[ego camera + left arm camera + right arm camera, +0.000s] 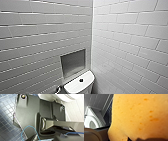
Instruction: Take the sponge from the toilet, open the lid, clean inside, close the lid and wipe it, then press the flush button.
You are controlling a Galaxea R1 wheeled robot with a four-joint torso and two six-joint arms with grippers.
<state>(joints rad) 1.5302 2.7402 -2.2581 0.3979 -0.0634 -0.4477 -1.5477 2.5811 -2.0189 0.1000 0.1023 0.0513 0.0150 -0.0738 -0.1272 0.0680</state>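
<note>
The orange sponge (137, 115) sits very close to the right wrist camera, and my right gripper is shut on it. Beyond it stands the white toilet (91, 120); I cannot tell how its lid stands. In the head view the toilet's white tank top (75, 86) is at the bottom centre, with the small dark flush button (81, 80) in its middle. The left wrist view has the toilet's white underside (60, 97) just past the robot's dark plate. My left gripper is open and holds nothing that I can see.
White tiled walls (130, 37) meet in a corner behind the tank, with a recessed niche (73, 62) in the left wall just above it. The floor is dark blue mosaic tile (6, 112). A metal fitting (58, 89) is on the wall left of the tank.
</note>
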